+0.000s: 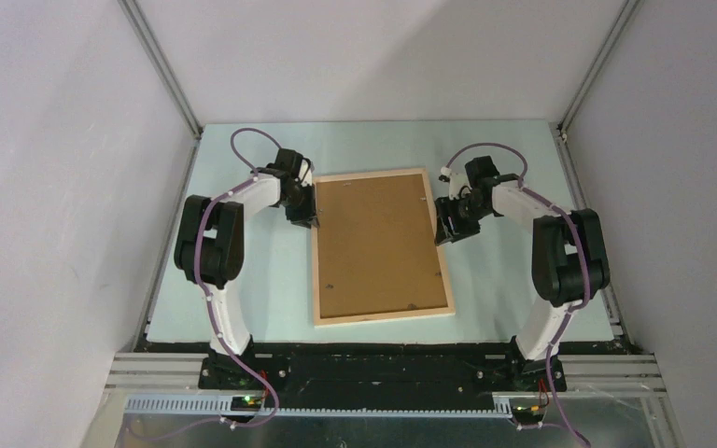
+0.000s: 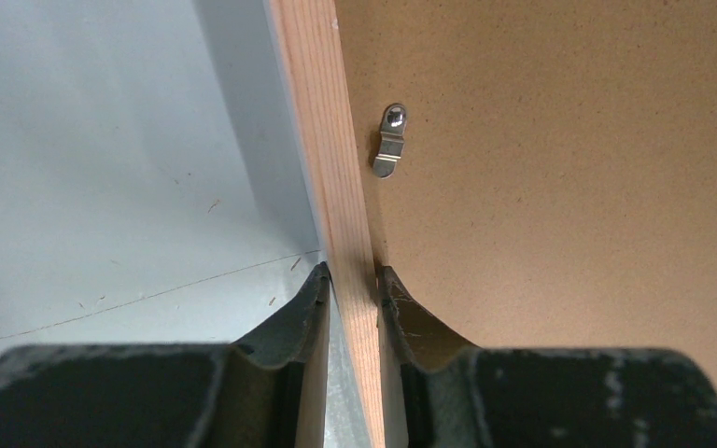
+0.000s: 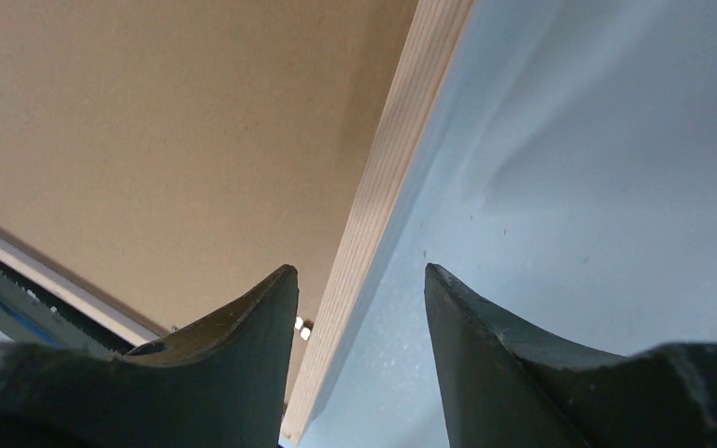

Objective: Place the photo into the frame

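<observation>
The frame (image 1: 383,315) of pale wood rails lies flat in the middle of the table, back side up, with the brown backing board (image 1: 378,247) set in it. The photo is hidden. My left gripper (image 1: 306,220) is shut on the frame's left rail (image 2: 336,187), one finger either side (image 2: 353,280). My right gripper (image 1: 445,233) is open and straddles the right rail (image 3: 387,177); its fingers stand apart from the wood (image 3: 359,275).
A small metal turn clip (image 2: 390,140) sits on the backing board (image 2: 541,187) near the left rail. The pale blue table (image 1: 243,289) is walled by white panels left, right and behind. Two more clips show as small bright spots (image 3: 302,327).
</observation>
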Robot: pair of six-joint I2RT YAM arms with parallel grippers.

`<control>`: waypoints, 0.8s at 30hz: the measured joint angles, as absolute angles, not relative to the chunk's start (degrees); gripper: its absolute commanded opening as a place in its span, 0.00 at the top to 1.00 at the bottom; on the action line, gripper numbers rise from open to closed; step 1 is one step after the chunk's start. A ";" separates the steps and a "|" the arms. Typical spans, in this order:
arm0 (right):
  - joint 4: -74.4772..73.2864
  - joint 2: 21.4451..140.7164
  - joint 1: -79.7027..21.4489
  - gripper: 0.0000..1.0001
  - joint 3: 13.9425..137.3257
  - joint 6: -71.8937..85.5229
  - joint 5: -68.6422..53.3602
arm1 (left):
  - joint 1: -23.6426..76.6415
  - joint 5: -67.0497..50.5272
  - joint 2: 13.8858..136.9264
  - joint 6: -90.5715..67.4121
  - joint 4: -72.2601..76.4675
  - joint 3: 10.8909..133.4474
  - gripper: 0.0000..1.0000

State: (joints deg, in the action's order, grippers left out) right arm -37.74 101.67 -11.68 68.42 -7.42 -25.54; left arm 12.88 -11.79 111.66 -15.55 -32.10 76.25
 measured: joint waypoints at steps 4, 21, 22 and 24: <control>-36.53 105.51 -12.69 0.44 71.42 -5.63 -24.10 | 12.88 -12.14 111.66 -15.44 -32.08 76.25 0.97; -34.28 114.34 -13.23 0.85 79.31 -0.40 -21.10 | 13.37 -12.29 111.66 -14.50 -32.10 76.27 0.86; -34.41 114.34 -13.10 0.89 79.35 -0.03 -20.99 | 13.39 -12.32 111.66 -14.50 -32.16 76.27 0.84; -34.50 114.34 -12.78 0.93 79.37 0.49 -21.10 | 13.39 -12.43 111.66 -14.50 -32.18 76.27 0.77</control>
State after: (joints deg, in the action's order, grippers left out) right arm -34.50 114.34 -12.78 79.37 0.49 -21.10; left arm 13.39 -12.43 111.66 -14.50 -32.18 76.27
